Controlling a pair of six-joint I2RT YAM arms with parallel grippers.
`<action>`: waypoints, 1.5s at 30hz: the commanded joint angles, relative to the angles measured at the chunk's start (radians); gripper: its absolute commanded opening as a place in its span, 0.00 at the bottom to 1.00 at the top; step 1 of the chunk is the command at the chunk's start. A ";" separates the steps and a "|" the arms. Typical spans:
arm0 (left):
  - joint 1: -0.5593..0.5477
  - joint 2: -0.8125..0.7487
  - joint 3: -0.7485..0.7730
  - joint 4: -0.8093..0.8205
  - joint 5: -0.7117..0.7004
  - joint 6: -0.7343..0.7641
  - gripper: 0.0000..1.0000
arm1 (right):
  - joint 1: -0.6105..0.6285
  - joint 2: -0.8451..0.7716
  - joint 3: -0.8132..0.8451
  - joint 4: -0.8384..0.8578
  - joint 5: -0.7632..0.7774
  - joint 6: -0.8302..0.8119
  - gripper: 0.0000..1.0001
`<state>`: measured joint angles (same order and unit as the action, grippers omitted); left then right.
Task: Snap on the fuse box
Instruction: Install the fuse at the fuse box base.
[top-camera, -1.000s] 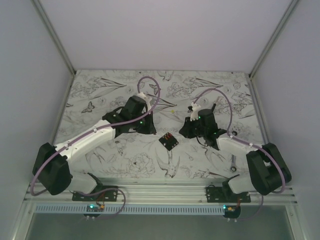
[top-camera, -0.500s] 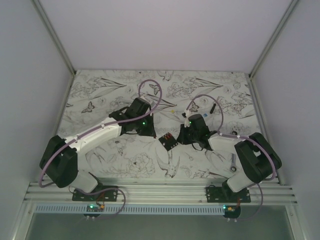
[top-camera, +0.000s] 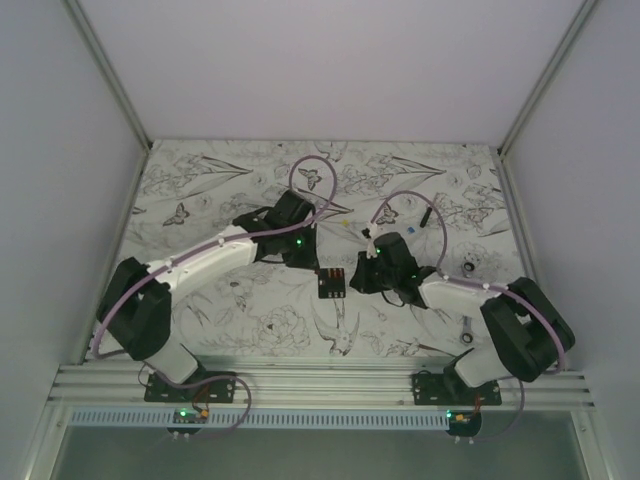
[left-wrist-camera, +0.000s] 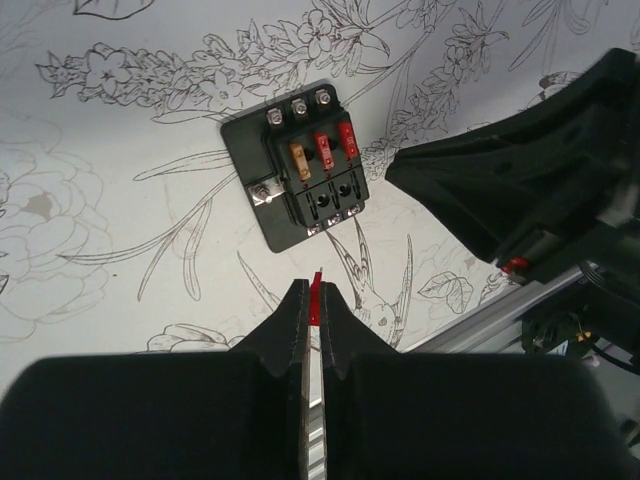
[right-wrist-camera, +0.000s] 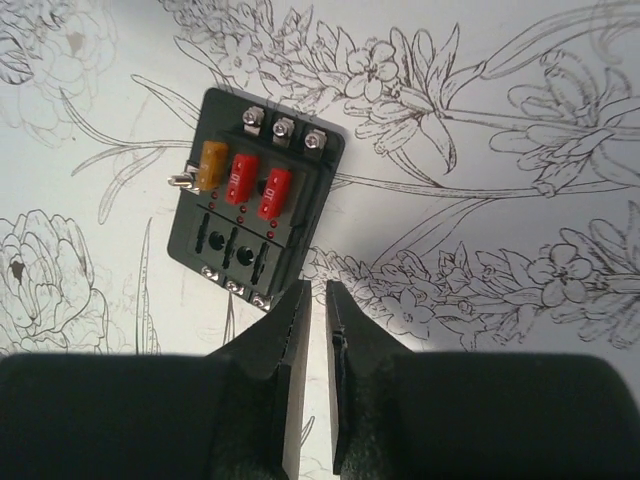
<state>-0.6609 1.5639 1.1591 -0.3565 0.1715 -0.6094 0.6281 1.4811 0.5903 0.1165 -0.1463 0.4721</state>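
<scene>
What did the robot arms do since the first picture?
Both arms swung inward toward the fuse box: the left tool and right tool now hover beside it. The box turned squarer but stayed put. The left tool pinches a red sliver; neither holds the box.
</scene>
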 joint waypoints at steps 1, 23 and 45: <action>-0.043 0.062 0.066 -0.078 -0.054 -0.002 0.00 | 0.003 -0.077 -0.006 -0.041 0.069 -0.030 0.18; -0.221 0.321 0.280 -0.195 -0.306 -0.215 0.00 | -0.157 -0.380 -0.162 -0.091 0.321 -0.001 0.62; -0.219 0.394 0.309 -0.268 -0.385 -0.263 0.00 | -0.157 -0.315 -0.146 -0.079 0.267 -0.014 0.70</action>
<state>-0.8780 1.9377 1.4502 -0.5766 -0.1841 -0.8539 0.4751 1.1599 0.4244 0.0139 0.1280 0.4679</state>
